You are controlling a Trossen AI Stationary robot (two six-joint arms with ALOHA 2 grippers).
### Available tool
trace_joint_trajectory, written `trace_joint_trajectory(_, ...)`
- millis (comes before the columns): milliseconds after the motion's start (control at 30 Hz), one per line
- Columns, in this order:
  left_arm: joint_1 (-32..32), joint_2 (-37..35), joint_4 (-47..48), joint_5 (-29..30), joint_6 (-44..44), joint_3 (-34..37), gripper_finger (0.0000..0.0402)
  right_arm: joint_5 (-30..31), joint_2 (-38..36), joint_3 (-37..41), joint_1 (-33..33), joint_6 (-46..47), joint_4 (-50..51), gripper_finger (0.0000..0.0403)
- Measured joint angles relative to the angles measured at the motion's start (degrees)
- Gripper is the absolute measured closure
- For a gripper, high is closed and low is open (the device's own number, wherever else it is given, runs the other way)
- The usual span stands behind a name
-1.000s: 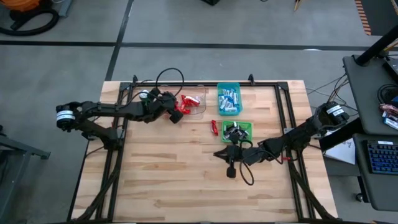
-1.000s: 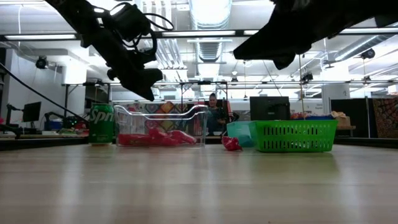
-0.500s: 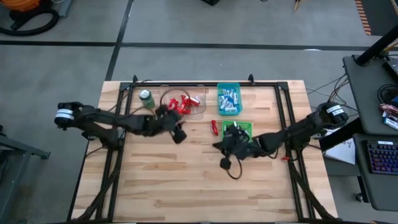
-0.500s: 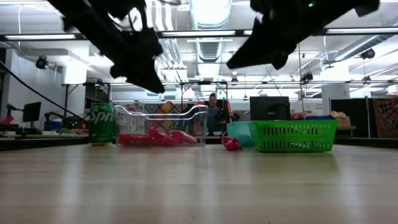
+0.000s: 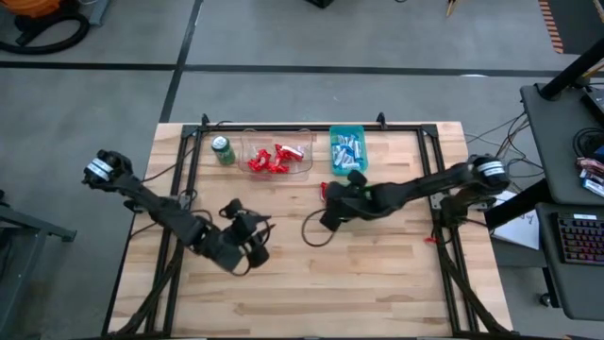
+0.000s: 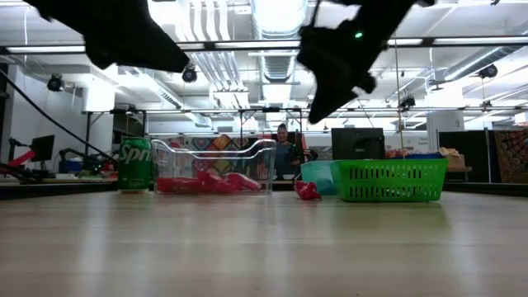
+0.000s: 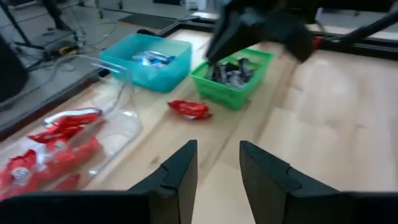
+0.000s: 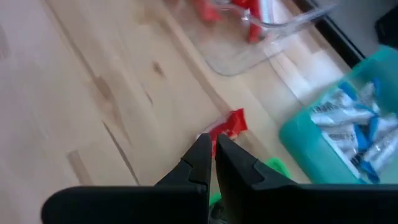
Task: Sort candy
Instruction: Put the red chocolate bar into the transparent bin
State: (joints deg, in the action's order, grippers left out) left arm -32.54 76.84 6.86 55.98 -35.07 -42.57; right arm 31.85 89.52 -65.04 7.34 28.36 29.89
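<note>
On the wooden desk (image 5: 283, 283), one stray red candy (image 8: 225, 127) lies just beside the green basket (image 7: 235, 78), directly below the right pincer (image 8: 210, 155), whose fingers are clenched together and empty. The left pincer (image 7: 216, 168) hovers over bare boards nearer the front, fingers parted, holding nothing. The wrapped bar looks light, crinkly and slippery; a pinch across its middle seems the surest hold. Three containers line the back: a clear tray (image 5: 278, 159) of red bars, a teal tub (image 5: 347, 151) of blue-and-white ones, and the green basket of dark ones. Bars inside are too jumbled to count. One green can (image 5: 222, 150) stands beside the tray.
</note>
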Motion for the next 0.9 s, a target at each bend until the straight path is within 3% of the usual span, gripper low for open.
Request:
trace_joint_trajectory(200,-4.99,-0.04,-0.34,0.51,-2.24,-0.14,0.0299,-0.75,9.19,-10.64,-0.64,-2.92,11.29,0.039)
trace_joint_trajectory(433,-8.29,-0.11,-0.14,2.42,1.37,-0.92,0.0299,-0.69,19.27,-19.92,-0.84,-6.99,22.18,0.039)
trace_joint_trajectory(900,-9.07,-0.11,2.36,3.53,1.32,-0.81,0.0299,1.26,34.2,-28.26,-3.0,-10.78,25.76,0.039)
